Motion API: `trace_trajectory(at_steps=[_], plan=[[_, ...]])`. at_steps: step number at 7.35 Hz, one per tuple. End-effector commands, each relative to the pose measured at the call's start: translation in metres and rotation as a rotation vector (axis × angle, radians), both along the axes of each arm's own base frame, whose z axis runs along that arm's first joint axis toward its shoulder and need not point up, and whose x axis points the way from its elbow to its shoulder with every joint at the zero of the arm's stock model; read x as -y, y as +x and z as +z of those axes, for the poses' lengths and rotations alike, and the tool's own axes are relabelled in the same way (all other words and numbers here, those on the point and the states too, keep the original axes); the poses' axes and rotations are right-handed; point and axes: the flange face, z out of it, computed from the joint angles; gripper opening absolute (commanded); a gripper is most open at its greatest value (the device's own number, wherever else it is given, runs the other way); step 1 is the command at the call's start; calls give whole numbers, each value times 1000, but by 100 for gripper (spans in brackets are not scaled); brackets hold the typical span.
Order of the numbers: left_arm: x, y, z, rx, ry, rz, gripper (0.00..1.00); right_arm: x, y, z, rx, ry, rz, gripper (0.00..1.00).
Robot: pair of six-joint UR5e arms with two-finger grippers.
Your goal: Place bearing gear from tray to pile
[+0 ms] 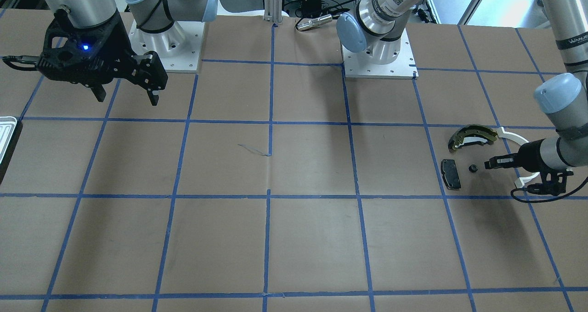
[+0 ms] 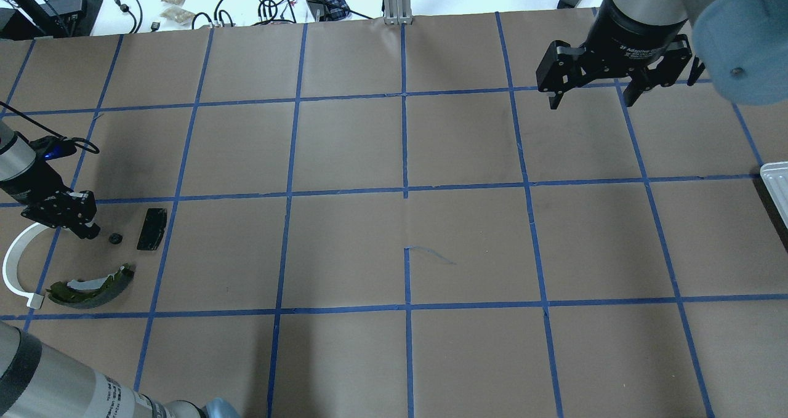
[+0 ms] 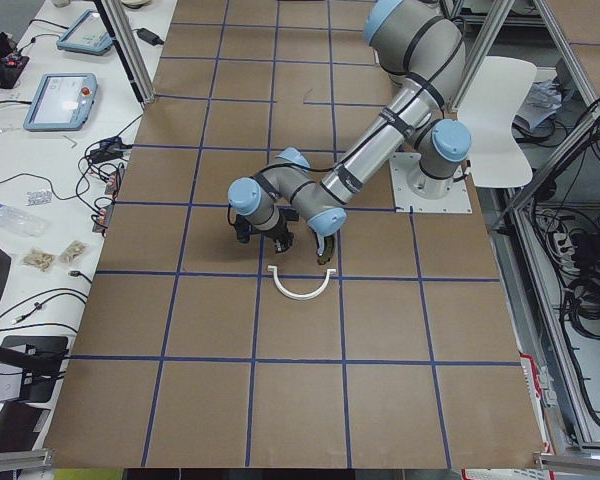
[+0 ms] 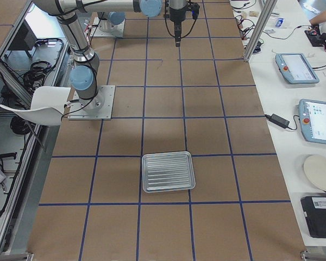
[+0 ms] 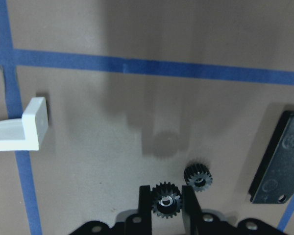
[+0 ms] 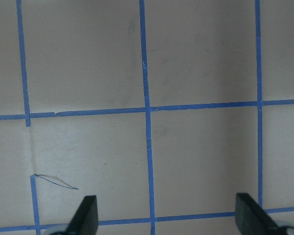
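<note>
The left gripper is reaching in low from the right edge of the front-facing view. Its fingers are pinching the bearing gear by its toothed rim, narrowed to just the gear's width. The gear is sitting flat between the pads with its bore facing the wrist camera, probably so that it can go down on its face instead of rolling away. Judging by the shadow thrown higher in the wrist frame, it is hanging a little above the paper, right at the pile.

A loose gear is lying just beside it, with the black brake pad at the right of that frame and the end of the white arc at the left. The brake shoe is resting nearby, higher in the front-facing view. The carry looks complete and the release appears to be the step in hand. The fingers need only part slightly, though the dropping gear could nudge the loose one.

The tray is lying well apart, in the lower middle of the right side view. The right gripper is hovering at the upper left of the front-facing view, jaws spread wide with nothing between them, seemingly parked out of the way.
</note>
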Motion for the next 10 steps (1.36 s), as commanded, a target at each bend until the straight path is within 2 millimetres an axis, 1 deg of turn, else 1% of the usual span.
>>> trace_trajectory(at_steps=[1, 2, 3, 4, 5, 6, 7, 8, 9, 10], plan=[[-1, 0, -5, -7, 8, 2, 25, 1, -3, 1, -5, -1, 2, 100], [-1, 0, -7, -9, 10, 2, 28, -1, 1, 0, -2, 1, 1, 100], [-2, 0, -7, -9, 12, 1, 39, -5, 1, 5, -4, -10, -4, 100], [-2, -1, -9, -13, 13, 4, 60, -8, 3, 8, 2, -14, 0, 100], [-2, -1, -10, -13, 13, 4, 63, -8, 3, 7, 7, -12, 2, 100], [-1, -1, -9, -14, 12, 4, 78, -8, 3, 8, 3, -15, 8, 100], [4, 4, 3, 5, -8, 5, 100, -8, 2, 8, 1, -14, 8, 100], [15, -8, 36, 40, -42, -11, 100, -8, 1, 8, -3, -14, 9, 100], [34, -29, 78, 69, -99, -53, 100, -7, 2, 8, -2, -15, 10, 100], [54, -66, 123, 47, -148, -79, 100, -7, 1, 8, -5, -15, 9, 100]])
